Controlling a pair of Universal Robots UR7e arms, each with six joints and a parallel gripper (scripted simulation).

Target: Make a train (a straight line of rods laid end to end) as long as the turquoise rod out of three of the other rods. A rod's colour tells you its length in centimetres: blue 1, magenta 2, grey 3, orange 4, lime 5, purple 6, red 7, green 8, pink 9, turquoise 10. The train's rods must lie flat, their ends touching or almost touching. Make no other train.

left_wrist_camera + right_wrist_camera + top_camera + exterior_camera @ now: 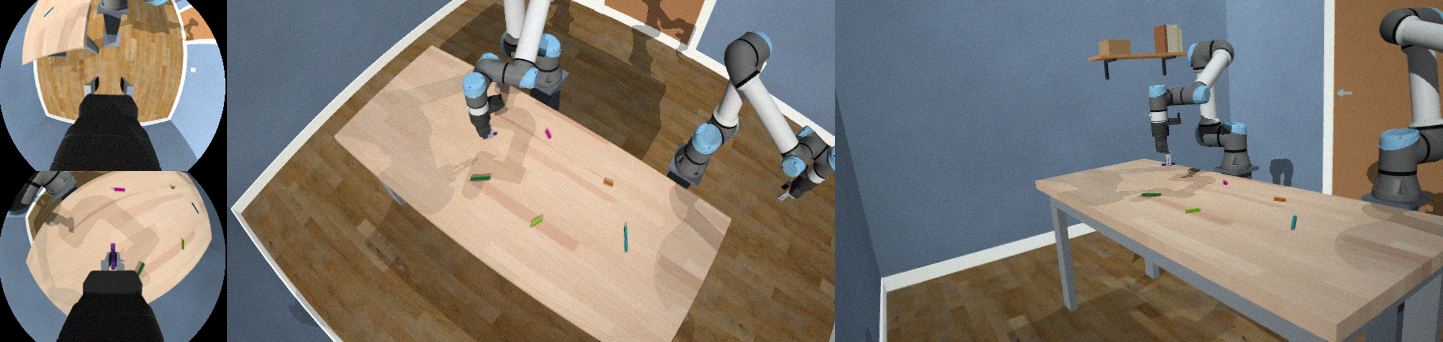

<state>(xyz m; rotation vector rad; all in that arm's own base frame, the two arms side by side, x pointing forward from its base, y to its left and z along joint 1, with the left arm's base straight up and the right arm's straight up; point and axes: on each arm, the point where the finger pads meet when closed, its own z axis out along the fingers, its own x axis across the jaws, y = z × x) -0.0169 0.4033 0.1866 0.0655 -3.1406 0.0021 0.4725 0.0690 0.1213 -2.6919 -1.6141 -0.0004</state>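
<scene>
Fingers on our right arm [491, 133] [1168, 157] [105, 264] pinch the purple rod [485, 136] [1172, 164] [113, 252] mid-length, where it should balance, probably light and stiff; our left fingers [783, 196] gape, holding nothing.

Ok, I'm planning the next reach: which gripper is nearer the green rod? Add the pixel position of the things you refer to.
Right: the right gripper [489, 134] [1168, 163] [113, 256], holding the purple rod [494, 134] [1173, 163] [113, 249], hovers near the green rod [480, 178] [1151, 194] [141, 269]; the left gripper [784, 192] [110, 81] is far away, past the table [577, 280] [1225, 250] [57, 30] [84, 255].

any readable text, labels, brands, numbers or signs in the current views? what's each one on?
None readable.
Books on the shelf: no title can be made out.
Arm joint caps: any marks are too small and blurred to read.
Rods, table, door: no text visible.
</scene>
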